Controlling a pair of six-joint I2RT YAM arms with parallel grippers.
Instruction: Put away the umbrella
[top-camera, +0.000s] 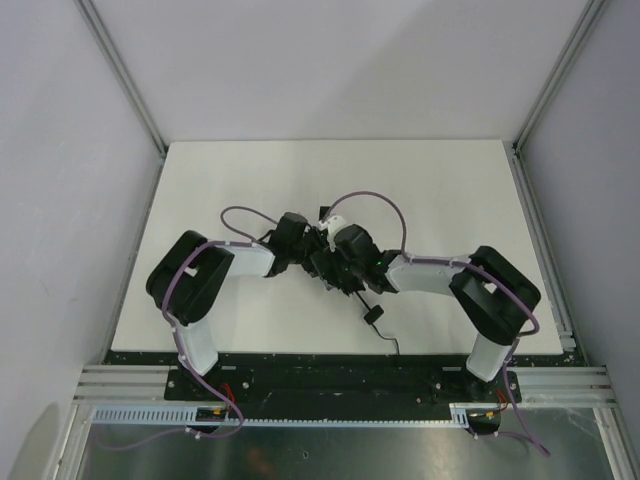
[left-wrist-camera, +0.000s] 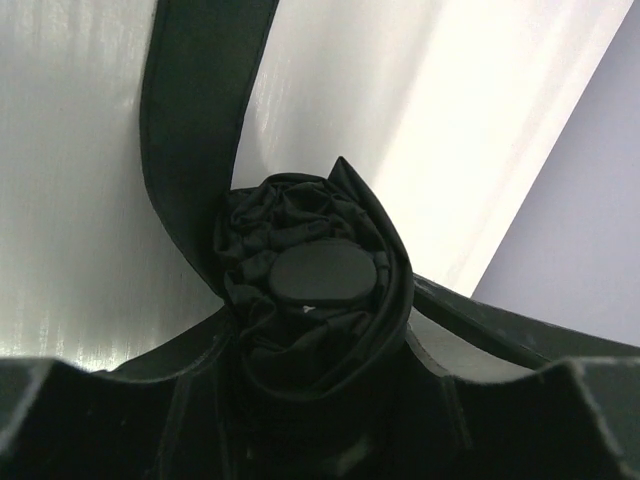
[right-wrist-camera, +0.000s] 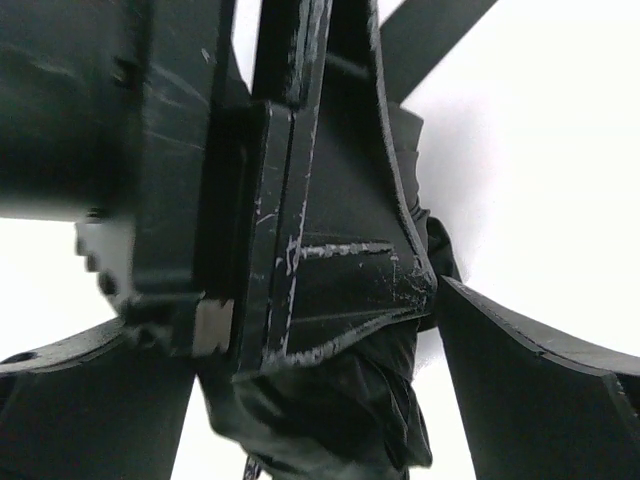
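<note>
Item: matte black folded fabric umbrella (left-wrist-camera: 315, 275), pinched in your left hand (left-wrist-camera: 315, 335); your right hand (right-wrist-camera: 318, 320) spread wide, gripping nothing.

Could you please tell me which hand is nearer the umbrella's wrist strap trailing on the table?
Right. The right hand sits just beyond the wrist strap; the left hand grips the umbrella farther left.

I am seeing soft, even light in the top view, the white table (top-camera: 250, 180) showing only faint shadows; the left wrist view is catching streaky glare, and the umbrella (left-wrist-camera: 315, 275) is sinking into near-black; the right wrist view is blowing out white behind blurred, close dark shapes.
</note>
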